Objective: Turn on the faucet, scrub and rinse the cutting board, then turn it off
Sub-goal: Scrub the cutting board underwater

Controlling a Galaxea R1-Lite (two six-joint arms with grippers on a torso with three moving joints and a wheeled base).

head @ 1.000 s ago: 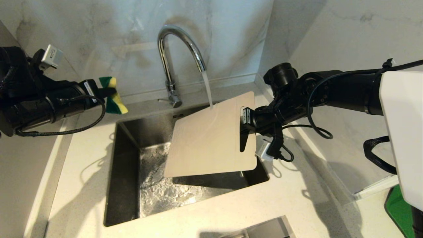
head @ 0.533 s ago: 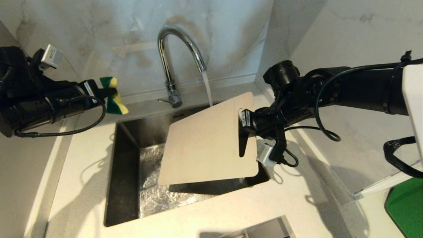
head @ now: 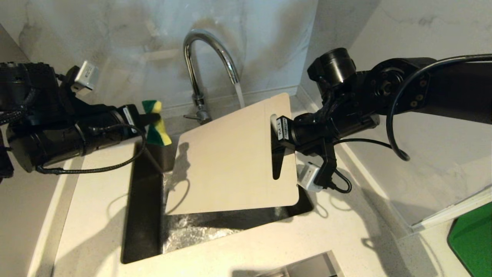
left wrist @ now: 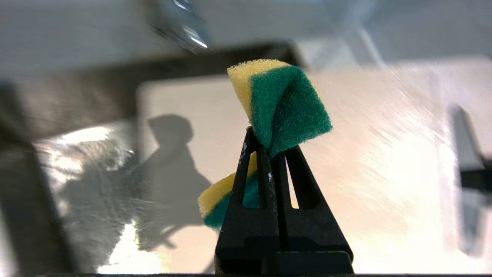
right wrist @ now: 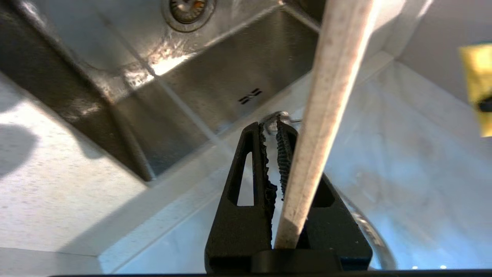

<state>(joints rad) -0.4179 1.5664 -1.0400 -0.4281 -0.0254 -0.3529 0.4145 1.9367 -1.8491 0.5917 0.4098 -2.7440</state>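
Observation:
The cream cutting board (head: pixel 230 161) hangs tilted over the sink (head: pixel 142 215), its slot-handle end in my right gripper (head: pixel 278 134), which is shut on it. The right wrist view shows the board's edge (right wrist: pixel 326 107) running up past the right gripper (right wrist: pixel 271 129). Water runs from the chrome faucet (head: pixel 200 57) and falls behind the board's far edge. My left gripper (head: pixel 148 119) is shut on a green and yellow sponge (head: pixel 155 127) just beyond the board's left corner. The left wrist view shows the sponge (left wrist: pixel 282 104) pinched in the gripper (left wrist: pixel 269 140), with the board (left wrist: pixel 365 154) ahead.
The steel sink basin (right wrist: pixel 192 88) is wet, with its drain (right wrist: pixel 188 7) below the board. Marble walls close in behind and to the right. A bright green flat thing (head: pixel 471 238) lies at the lower right, and a metal edge (head: pixel 307 267) shows at the counter's front.
The right gripper has raised the board and swung it left, so the water now falls behind it. The left gripper has carried the sponge rightward, close to the board.

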